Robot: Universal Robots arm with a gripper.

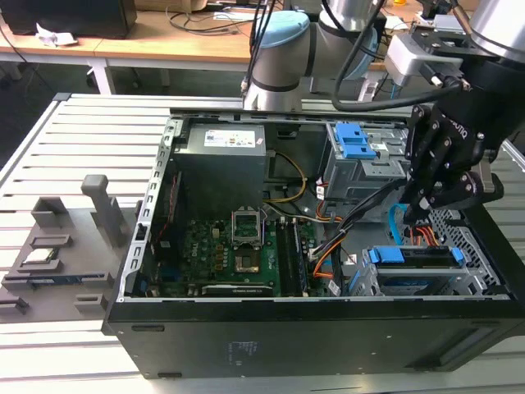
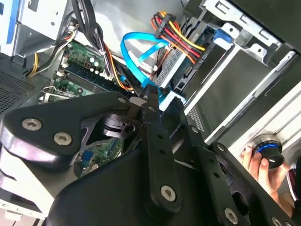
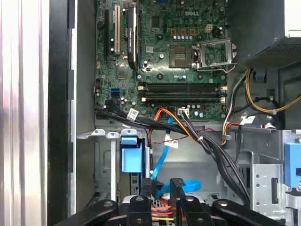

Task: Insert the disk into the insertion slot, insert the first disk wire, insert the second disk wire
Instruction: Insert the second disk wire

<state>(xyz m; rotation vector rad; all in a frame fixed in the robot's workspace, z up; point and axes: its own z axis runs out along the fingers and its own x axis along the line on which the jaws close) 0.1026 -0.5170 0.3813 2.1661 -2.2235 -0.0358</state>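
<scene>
- Disk (image 1: 414, 256), blue carrier frame and all, sits inside the insertion slot (image 1: 472, 275), the perforated silver cage at the front corner of the open PC case (image 1: 328, 328), on the exterior view's right.
- Gripper (image 1: 416, 212) hangs just above the disk's rear end, fingertips apart near the light-blue flat cable (image 1: 396, 223). In the second wrist view the black fingers (image 2: 151, 101) stand apart in front of that blue cable (image 2: 136, 49); in the first wrist view the gripper (image 3: 162, 183) shows the same, w/ the cable (image 3: 162, 157) looping up from behind the tips.
- Same case also holds the motherboard (image 1: 221, 246), the grey power supply (image 1: 221, 160) and a taller grey cage w/ blue latch (image 1: 357, 141) behind the slot.
- Red/yellow/black wire bundle (image 2: 176, 35) runs to the drive area in the second wrist view; exterior view shows orange wires (image 1: 426, 236) beside the gripper.
- Case rests on a slatted metal table (image 1: 74, 139); a grey fixture tray (image 1: 61, 246) w/ small parts lies apart on the exterior view's left.
- Second wrist view alone catches a person's hand (image 2: 265, 172) at a round blue-ringed knob (image 2: 268, 153) outside the case.
- First wrist view gives the empty CPU socket (image 3: 188, 56) and RAM slots (image 3: 181, 92) head-on, plus a blue tab (image 3: 131, 154) on the cage.
</scene>
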